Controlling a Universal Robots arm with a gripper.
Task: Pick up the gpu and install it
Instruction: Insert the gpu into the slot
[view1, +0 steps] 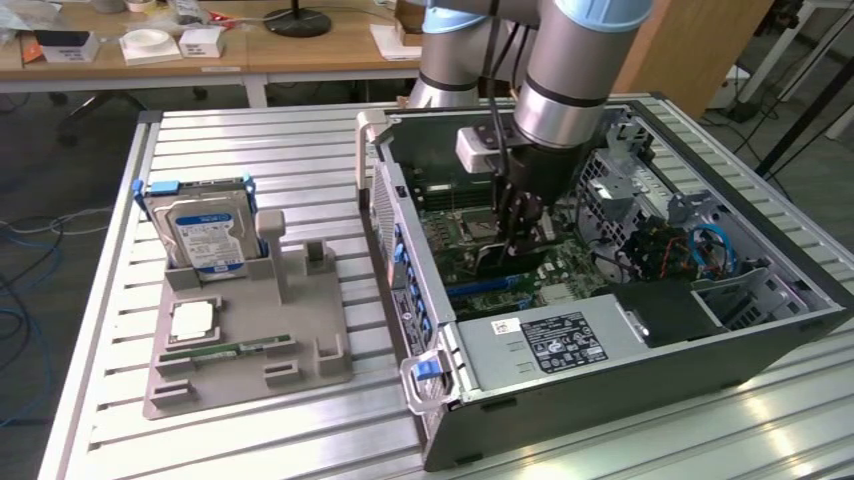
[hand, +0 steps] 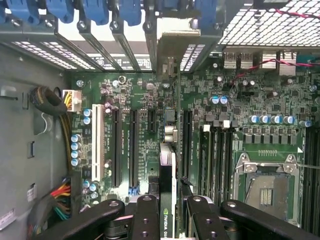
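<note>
1. Tabletop: ribbed silver aluminium surface carrying all the parts; behind it, a wooden desk with small white boxes and a black lamp base; blue cables lie on the floor at the exterior view's left.
2. Open black desktop computer case: lies on its side on the tabletop, its green motherboard exposed directly beneath the gripper.
3. Gripper: black fingers lowered inside the case, closed on the gpu.
4. Gpu: thin black expansion card held edge-on between the fingers, upright above the motherboard, its silver end bracket near the case's rear slot openings.
5. Long black expansion slots: run parallel to the card on either side of it.
6. Silver processor socket: beside the gripper, past the black memory slots.
7. Grey power supply with a black label: at the case's near edge, just beside the gripper.
8. Grey plastic parts holder: well apart from the gripper, towards the exterior view's left; it carries a boxy silver hard drive with a blue-white label standing upright and a slim green memory stick lying flat.
</note>
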